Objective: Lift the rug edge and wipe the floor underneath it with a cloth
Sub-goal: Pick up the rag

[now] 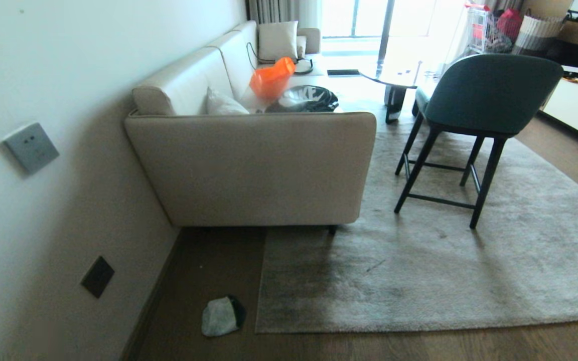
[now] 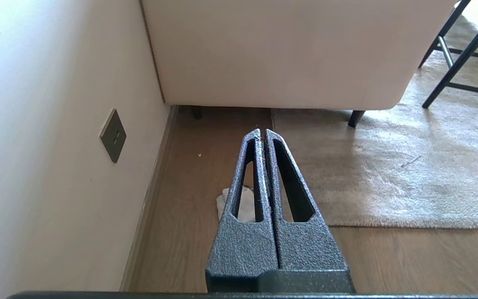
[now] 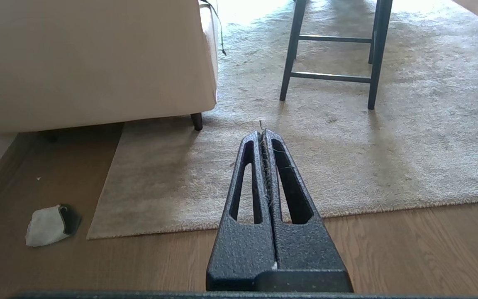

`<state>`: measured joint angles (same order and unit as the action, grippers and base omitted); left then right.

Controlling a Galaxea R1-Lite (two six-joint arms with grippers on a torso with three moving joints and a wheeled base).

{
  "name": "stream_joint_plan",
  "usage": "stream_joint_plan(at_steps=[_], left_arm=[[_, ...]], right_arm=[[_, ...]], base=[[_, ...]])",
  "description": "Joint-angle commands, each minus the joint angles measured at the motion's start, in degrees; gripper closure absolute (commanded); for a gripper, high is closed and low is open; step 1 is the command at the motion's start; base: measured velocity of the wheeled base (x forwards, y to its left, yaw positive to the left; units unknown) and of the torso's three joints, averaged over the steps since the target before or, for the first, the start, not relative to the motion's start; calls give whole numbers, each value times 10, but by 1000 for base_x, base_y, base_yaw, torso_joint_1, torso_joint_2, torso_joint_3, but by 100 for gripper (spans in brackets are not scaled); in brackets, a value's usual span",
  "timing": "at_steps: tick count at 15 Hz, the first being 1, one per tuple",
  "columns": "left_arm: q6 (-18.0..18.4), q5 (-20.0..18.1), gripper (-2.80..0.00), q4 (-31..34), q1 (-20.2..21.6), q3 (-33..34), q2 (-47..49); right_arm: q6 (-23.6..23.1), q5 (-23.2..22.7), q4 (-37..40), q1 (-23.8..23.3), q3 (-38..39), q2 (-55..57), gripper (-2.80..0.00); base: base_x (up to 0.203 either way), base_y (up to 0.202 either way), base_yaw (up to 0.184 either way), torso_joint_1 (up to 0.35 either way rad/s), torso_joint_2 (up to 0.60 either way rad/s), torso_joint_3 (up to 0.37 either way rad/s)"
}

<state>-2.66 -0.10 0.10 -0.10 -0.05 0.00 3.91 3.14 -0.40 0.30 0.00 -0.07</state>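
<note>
Lying flat on brown wood-plank floor, grey-beige short-pile rug edge w/ small pale grey-white cloth just beside its corner, near wall. Left gripper & right gripper both pressed together, empty, above floor.

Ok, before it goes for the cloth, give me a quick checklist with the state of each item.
1. Cloth free on the floor, between wall and rug: ok.
2. Rug edge lying flat, not yet lifted: ok.
3. Rug corner near the cloth has nothing on it: ok.
4. Left gripper shut and holding nothing; must open before grasping: not ok.
5. Right gripper shut, with stray fibres caught between its fingers: not ok.
6. Sofa leg rests on the rug farther back, so lifting there may be limited: cannot tell.
</note>
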Motion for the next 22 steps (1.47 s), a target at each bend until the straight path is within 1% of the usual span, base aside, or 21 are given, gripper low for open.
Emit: stream_joint_plan(at_steps=[1,6,22], left_arm=[[-1,0,0,0,0,0,0],[-1,0,0,0,0,0,0],[-1,0,0,0,0,0,0]], right_arm=[[0,0,0,0,0,1,0],[0,0,0,0,0,1,0],[0,0,0,0,0,1,0]], base=[[0,0,0,0,0,0],[0,0,0,3,2,-55],[0,0,0,3,3,-195]])
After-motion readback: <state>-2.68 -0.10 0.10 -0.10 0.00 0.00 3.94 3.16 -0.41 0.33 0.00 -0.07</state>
